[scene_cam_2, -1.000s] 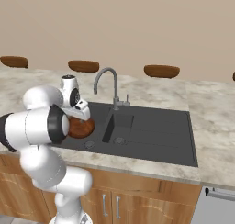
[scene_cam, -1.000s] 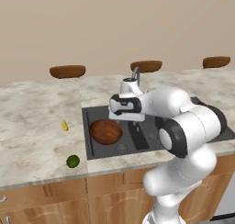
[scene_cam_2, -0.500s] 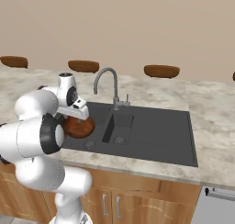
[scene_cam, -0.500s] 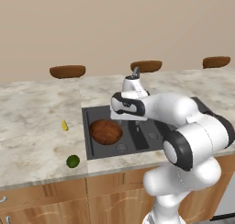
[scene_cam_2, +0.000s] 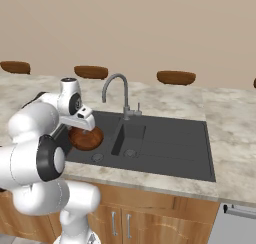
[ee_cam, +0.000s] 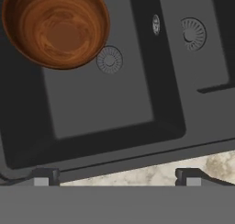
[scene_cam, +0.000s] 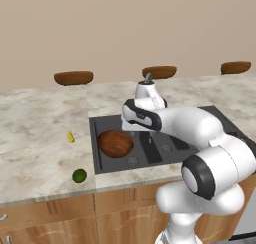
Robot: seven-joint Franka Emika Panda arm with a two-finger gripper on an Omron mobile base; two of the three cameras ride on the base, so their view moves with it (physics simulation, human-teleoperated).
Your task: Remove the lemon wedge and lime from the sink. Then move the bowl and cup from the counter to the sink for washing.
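Legend to three views of one moment at the sink (scene_cam: 165,145). Reddish wooden bowl (scene_cam: 115,143) upright in the left basin, mouth up, nothing inside, close beside the round drain (ee_cam: 109,60). Lemon wedge (scene_cam: 71,136) and lime (scene_cam: 79,176) out on the marble counter (scene_cam: 35,138) left of the sink, well apart from each other, the lime nearer the front edge. Gripper (ee_cam: 117,179) hanging above the sink's front rim, fingertips (ee_cam: 43,177) spread wide with nothing between them. Handling, as a judgement: bowl stiff and probably light for its bulk, smooth-sided and far too broad to span, so best pinched across the rim wall, one finger inside and one outside; lime round and firm, apt to roll, best squeezed across its middle; wedge small and low, apt to slip from a shallow pinch. From the hand view: the bowl's concentric grain and bare interior, both drains, the small round fitting between the basins, a strip of counter at the near edge, and the spread of the fingers. From the left base view: both fruits on the counter and three brown stool tops (scene_cam: 73,77) beyond it, the fingers themselves hidden behind the white wrist. From the right base view: the curved faucet (scene_cam_2: 117,88) behind the divider, the flat drainboard on the right, and the hand high above the sink's front rim.
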